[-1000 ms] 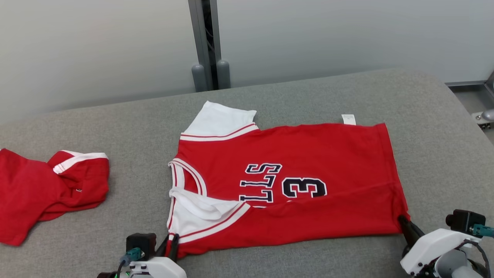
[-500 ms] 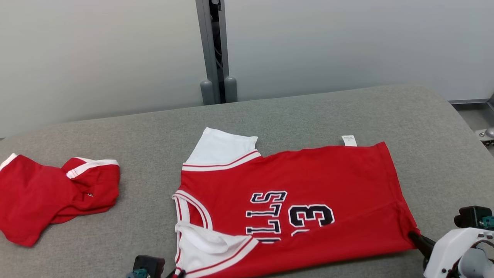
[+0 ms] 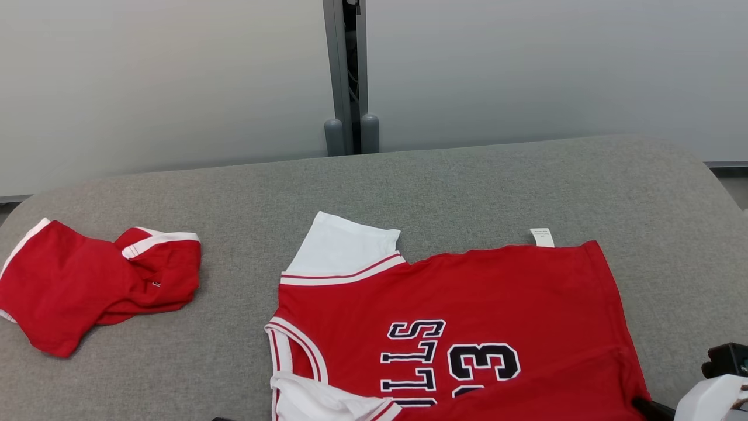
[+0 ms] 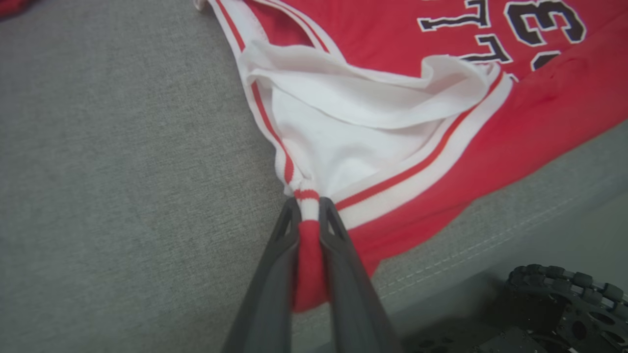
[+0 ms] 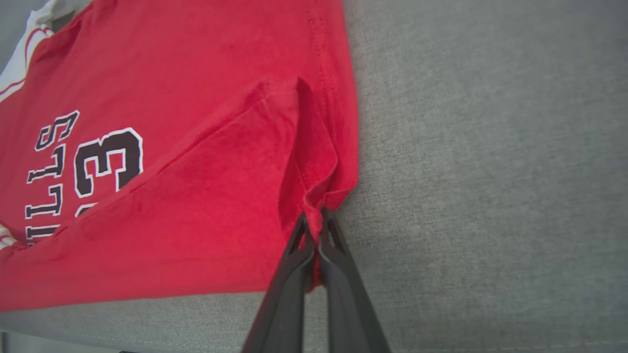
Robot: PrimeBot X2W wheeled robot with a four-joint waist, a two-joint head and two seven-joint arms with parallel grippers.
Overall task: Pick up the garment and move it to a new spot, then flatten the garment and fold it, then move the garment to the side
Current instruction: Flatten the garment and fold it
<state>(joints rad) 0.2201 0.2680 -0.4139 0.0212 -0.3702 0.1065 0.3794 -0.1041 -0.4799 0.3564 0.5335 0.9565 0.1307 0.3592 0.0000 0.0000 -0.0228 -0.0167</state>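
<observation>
The garment (image 3: 467, 304) is a red jersey with white sleeves and dark lettering, lying spread on the grey table with its near edge folded over the number. In the left wrist view my left gripper (image 4: 309, 203) is shut on the bunched sleeve corner of the garment (image 4: 368, 132), close to the table's front edge. My right gripper (image 5: 314, 218) is shut on the hem corner of the garment (image 5: 196, 147). In the head view, one dark finger of the right gripper (image 3: 641, 402) touches the jersey's lower right corner.
A crumpled pair of red shorts (image 3: 87, 292) lies at the left of the padded grey table (image 3: 497, 181). A grey post (image 3: 350, 76) stands against the wall behind. My wheeled base (image 4: 564, 304) is below the table's front edge.
The head camera has shifted, so the whole picture slid to the right. Measured against the shorts, both grippers have drawn the jersey toward the table's near edge, and both have kept their hold.
</observation>
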